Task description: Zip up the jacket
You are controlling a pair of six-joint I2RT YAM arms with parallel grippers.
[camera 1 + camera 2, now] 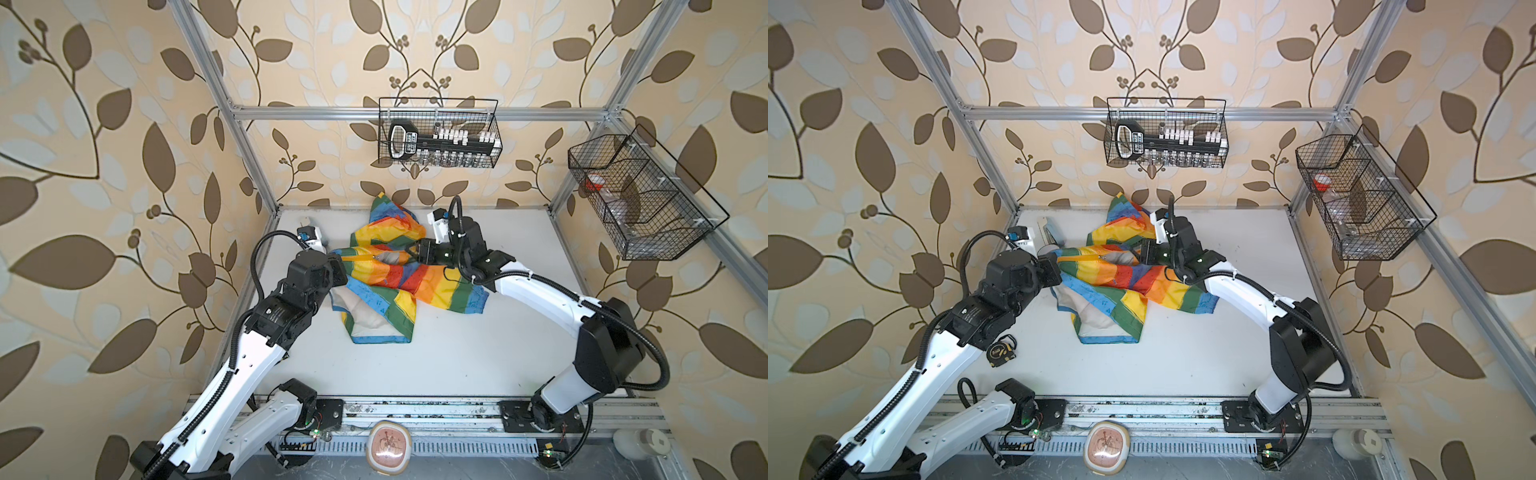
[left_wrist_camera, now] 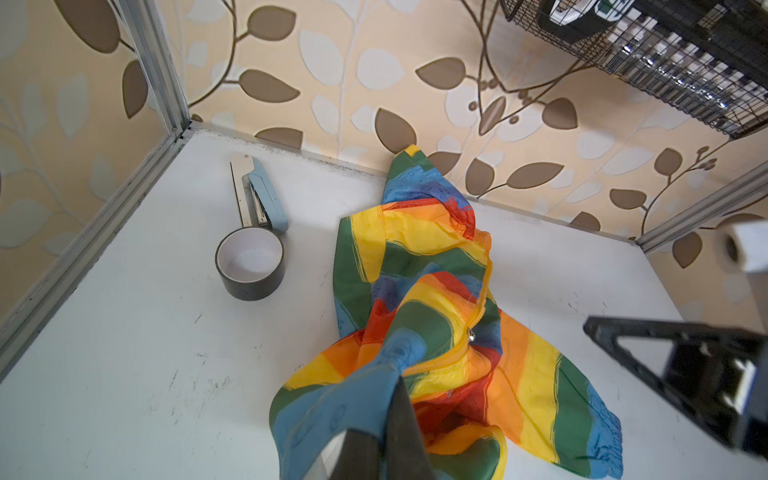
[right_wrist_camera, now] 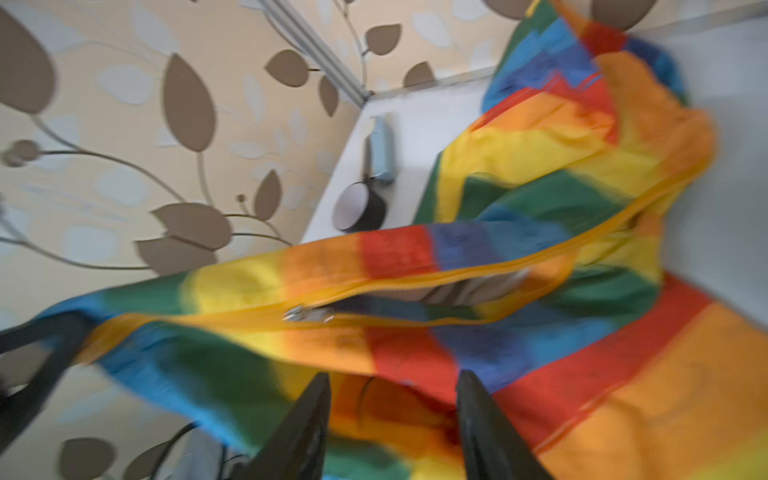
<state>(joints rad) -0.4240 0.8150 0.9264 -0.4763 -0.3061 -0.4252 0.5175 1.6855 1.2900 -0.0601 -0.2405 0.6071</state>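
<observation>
The white table (image 1: 457, 365) carries the jacket (image 1: 399, 286), which lies crumpled toward the rear centre, its hood end propped against the back wall and one sleeve spread toward the right arm. We read the cloth as thin, light and limp, probably slick: it will fold and slide rather than resist, so any pull along the zipper needs a counter-hold at the hem. The left gripper (image 2: 392, 380) supplies that hold, its jaws pressed together on the blue hem fabric beside the foot of the zipper, lifting that end off the table and drawing the front taut. The right gripper (image 3: 392, 374) hovers close to the front panel with jaws spread and nothing between them. The orange zipper (image 3: 478, 272) appears joined from the hem to about mid-length; beyond, the two tapes part and pale lining shows in the gap. We judge the task roughly half done. The place to take hold is the small metal slider pull (image 3: 307, 314), lying flat on the tape ahead of the open jaws; tiny and smooth, it may slip, so a narrow, square pinch suits it
</observation>
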